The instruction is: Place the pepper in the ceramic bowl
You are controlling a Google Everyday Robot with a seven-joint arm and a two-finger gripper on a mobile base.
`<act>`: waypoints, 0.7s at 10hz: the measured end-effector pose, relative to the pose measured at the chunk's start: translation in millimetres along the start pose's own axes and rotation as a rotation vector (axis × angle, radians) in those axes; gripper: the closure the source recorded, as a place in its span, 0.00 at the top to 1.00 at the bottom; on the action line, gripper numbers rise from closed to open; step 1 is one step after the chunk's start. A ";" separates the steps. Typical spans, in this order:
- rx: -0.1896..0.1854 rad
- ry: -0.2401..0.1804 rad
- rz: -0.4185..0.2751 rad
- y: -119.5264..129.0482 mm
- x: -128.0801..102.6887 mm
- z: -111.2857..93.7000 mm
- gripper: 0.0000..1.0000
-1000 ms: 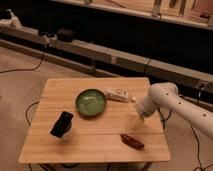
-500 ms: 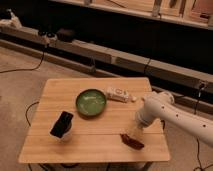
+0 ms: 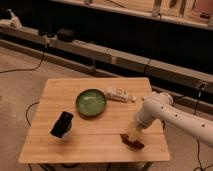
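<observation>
Pepper is lying near the front edge of the table, right of centre. Gripper is hanging directly over it, at or just above contact. Cannot tell whether it is spread or closed, or whether it is gripping the pepper yet. White arm is reaching in from the right.

Risks, as judged: the pepper is small, glossy and curved, so a closing grip may be squirting it sideways. It is sitting close to the edge, so a forward nudge could be sending it off the table. A shallow pinch could be dropping it short of the bowl.

Cup is standing at the left, well apart from the pepper and off the line to the bowl. Bowl is sitting further back, left of the gripper, nothing showing inside. Packet is lying just beside the bowl's right rim, and a low carry might be clipping it. Beyond the table, a long ledge is running across.
</observation>
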 end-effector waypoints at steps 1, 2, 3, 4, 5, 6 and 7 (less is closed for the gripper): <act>-0.006 0.003 -0.006 7.1 0.3 -1.1 0.80; -0.008 0.011 -0.007 13.2 2.3 -2.1 0.80; -0.007 0.017 0.000 17.3 7.1 -2.1 0.80; -0.003 0.012 0.007 19.9 11.6 -1.1 0.80; 0.002 -0.003 0.017 23.4 15.9 1.9 0.80; 0.010 -0.026 0.013 26.1 19.4 5.4 0.80; 0.015 -0.047 0.006 29.3 22.3 9.7 0.80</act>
